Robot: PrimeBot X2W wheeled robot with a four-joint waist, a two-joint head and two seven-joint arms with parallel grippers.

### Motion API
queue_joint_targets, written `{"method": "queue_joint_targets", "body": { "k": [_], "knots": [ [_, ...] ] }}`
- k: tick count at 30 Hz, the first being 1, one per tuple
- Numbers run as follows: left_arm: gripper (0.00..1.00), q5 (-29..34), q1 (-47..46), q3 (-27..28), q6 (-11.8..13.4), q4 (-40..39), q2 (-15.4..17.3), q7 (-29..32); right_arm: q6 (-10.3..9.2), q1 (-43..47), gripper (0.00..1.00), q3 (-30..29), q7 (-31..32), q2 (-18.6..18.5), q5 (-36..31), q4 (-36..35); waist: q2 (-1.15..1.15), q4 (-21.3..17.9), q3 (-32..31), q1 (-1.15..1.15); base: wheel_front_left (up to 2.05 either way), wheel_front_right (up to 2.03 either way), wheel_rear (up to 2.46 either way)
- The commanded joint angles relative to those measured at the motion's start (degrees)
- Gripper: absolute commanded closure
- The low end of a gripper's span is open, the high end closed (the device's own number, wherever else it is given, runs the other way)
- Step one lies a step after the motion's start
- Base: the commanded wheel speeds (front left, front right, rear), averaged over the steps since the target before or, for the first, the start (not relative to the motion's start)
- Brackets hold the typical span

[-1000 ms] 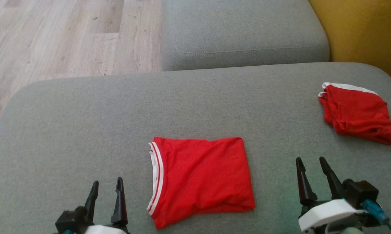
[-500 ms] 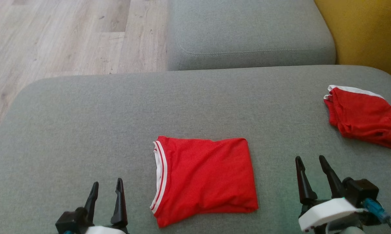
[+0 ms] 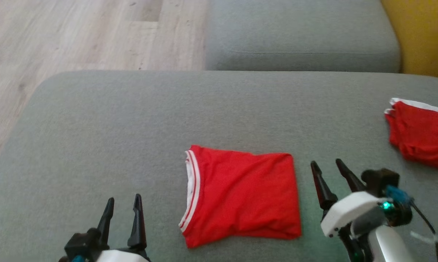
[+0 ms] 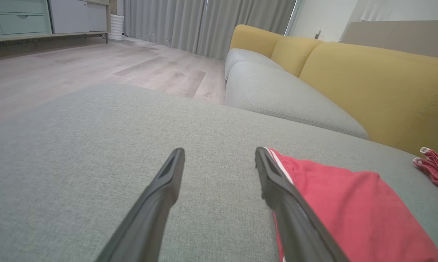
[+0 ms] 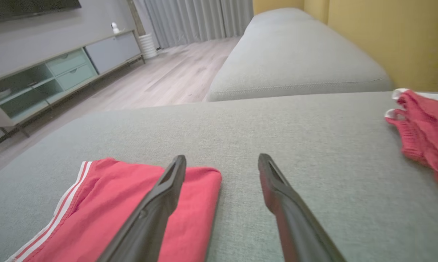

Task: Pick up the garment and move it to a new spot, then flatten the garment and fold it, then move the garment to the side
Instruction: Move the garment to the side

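- The left gripper [image 3: 124,197] is seen at the lower left, fingers spread apart with nothing between them, over the grey cushion [image 3: 106,127].
- The folded red garment [image 3: 241,196] is laid flat on the cushion between the two grippers, its white-striped edge turned toward the left.
- The right gripper [image 3: 326,162] is held just beside the garment's right edge, fingers parted and empty.
- A second red garment [image 3: 422,134] is seen bunched at the far right, well apart from the first.

Black tapered jaws join white shells [image 3: 344,214], one bearing a blue plug [image 3: 397,194].
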Motion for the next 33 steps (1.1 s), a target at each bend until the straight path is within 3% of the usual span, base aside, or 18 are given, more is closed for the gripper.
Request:
{"method": "queue_joint_targets", "body": {
  "k": [1, 14, 15, 16, 17, 19, 20, 26, 33],
  "knots": [
    [0.0, 0.7, -3.4, 2.0, 0.0, -2.0, 0.3, -0.6, 0.37, -3.1, 0.0, 1.5, 1.4, -0.3, 0.1, -0.2, 0.0, 1.7, 0.9, 0.0, 0.0, 0.0, 0.0],
    [0.0, 0.9, -4.1, 2.8, -0.2, -1.8, -1.1, -0.7, 0.37, -7.2, 0.0, 0.6, 7.4, -0.3, 3.6, 14.3, 0.0, 9.5, 5.7, 0.0, 0.0, 0.0, 0.0],
    [0.0, 1.0, -4.1, 2.9, -0.3, -1.7, -1.2, -0.7, 0.37, -7.4, 0.22, 1.1, 7.8, -0.3, 3.7, 14.7, 0.0, 9.7, 6.0, 0.0, 0.0, 0.0, 0.0],
    [0.0, 1.0, -4.1, 2.9, -0.3, -1.7, -1.2, -0.7, 0.37, -7.4, 0.22, 1.1, 7.8, -0.3, 3.7, 14.7, 0.0, 9.7, 6.0, 0.0, 0.0, 0.0, 0.0],
    [0.0, 1.1, -4.2, 3.0, -0.4, -1.7, -1.3, -0.7, 0.37, -7.6, 0.51, 1.5, 8.1, -0.3, 3.8, 15.0, 0.0, 9.8, 6.1, 0.0, 0.0, 0.0, 0.0],
    [0.0, 1.2, -4.2, 3.4, -0.5, -1.5, -1.6, -0.8, 0.37, -8.0, 0.79, 2.2, 8.5, -0.3, 4.0, 15.3, 0.0, 9.7, 6.3, 0.0, 0.0, 0.0, 0.0],
    [0.0, 1.4, -4.2, 3.5, -0.6, -1.4, -1.8, -0.8, 0.37, -8.3, 1.0, 2.5, 8.5, -0.3, 4.1, 15.3, 0.0, 9.4, 6.5, 0.0, 0.0, 0.0, 0.0],
    [0.0, 2.6, -4.5, 4.1, -1.3, -1.7, -2.5, -0.8, 0.37, -11.6, 1.0, 2.1, 6.4, -0.3, 2.6, 13.9, 0.0, 5.0, 7.1, 0.0, 0.0, 0.0, 0.0],
    [0.0, 4.6, -6.2, 5.7, -2.0, -3.4, -2.9, -0.8, 0.37, -16.3, 1.0, -1.3, 6.7, -1.5, -1.1, 9.6, 0.0, -8.4, 10.9, 0.0, 0.0, 0.0, 0.0]
  ]
}}
